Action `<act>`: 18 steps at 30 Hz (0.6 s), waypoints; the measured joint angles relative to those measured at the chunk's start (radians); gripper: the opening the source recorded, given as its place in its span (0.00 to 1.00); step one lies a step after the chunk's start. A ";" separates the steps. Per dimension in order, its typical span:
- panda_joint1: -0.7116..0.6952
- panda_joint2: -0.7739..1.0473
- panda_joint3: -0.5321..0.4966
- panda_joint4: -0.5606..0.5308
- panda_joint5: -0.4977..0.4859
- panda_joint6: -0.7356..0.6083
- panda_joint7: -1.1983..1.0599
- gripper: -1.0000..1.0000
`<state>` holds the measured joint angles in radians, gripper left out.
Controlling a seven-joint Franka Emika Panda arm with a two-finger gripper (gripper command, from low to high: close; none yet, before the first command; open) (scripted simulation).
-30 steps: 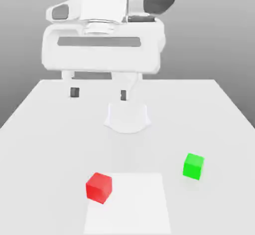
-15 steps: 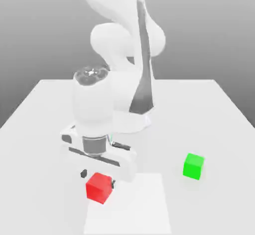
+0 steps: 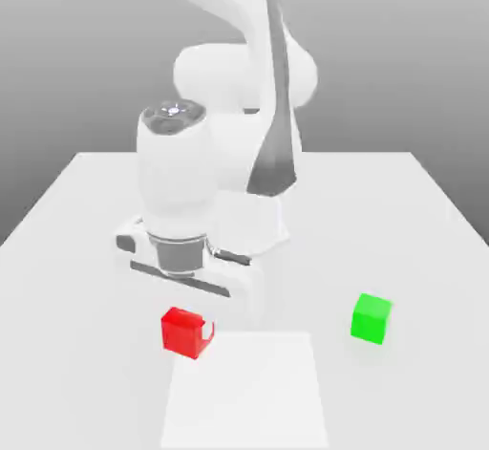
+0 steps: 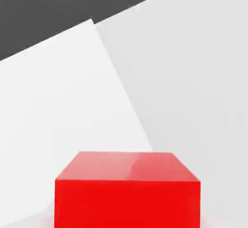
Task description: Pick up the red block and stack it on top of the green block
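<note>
Pale grey table (image 3: 382, 247) lies before you under a darker grey backdrop (image 3: 401, 56), with a white patch (image 3: 248, 391) set in its near part, around the middle. You have the arm (image 3: 177, 176) reaching from the far side toward the exterior view's left, its hand pointing down. You have the gripper (image 3: 187, 332) closed on the red block (image 3: 179, 334), a pale finger (image 3: 207, 330) showing against the block's side toward the exterior view's right.

You see the red block in the near half, left of centre, by the white patch's far left corner. Being a cube, it gives you no long axis to read. You find it upright but turned a little: one broad face looks near, and its top edge slants nearer toward the right. From the hand view, you see its edges run square to the hand, while the patch's edges run askew.

Well apart to the right, you have the green block (image 3: 371, 318) on the table. It also stands upright and slightly turned, its broad face toward the near side and a narrow face toward the right. Its top is bare.
</note>
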<state>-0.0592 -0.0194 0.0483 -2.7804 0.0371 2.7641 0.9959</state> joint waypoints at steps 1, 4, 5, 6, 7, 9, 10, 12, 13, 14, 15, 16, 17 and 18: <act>0.050 -0.022 0.019 -0.010 0.014 -0.011 -0.015 0.00; 0.158 -0.085 0.081 -0.042 0.050 -0.039 -0.059 0.00; 0.193 -0.105 0.105 -0.053 0.061 -0.048 -0.073 0.00; 0.227 -0.125 0.134 -0.064 0.072 -0.057 -0.086 0.00; 0.265 -0.144 0.160 -0.075 0.082 -0.066 -0.099 0.00; 0.344 -0.182 0.211 -0.097 0.101 -0.082 -0.125 0.00; 0.376 -0.193 0.234 -0.106 0.106 -0.084 -0.134 0.00; 0.388 -0.161 0.257 -0.110 0.087 -0.048 -0.125 0.00; 0.384 -0.134 0.263 -0.110 0.070 -0.021 -0.114 0.00; 0.383 -0.103 0.262 -0.109 0.049 0.009 -0.099 0.00; 0.377 -0.070 0.263 -0.109 0.024 0.040 -0.082 0.00; 0.371 -0.036 0.261 -0.108 -0.005 0.072 -0.062 0.00; 0.370 0.000 0.254 -0.107 -0.038 0.105 -0.039 0.00; 0.369 0.035 0.244 -0.106 -0.074 0.138 -0.014 0.00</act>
<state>0.3102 0.0156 0.2920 -2.8867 -0.0367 2.9021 0.9817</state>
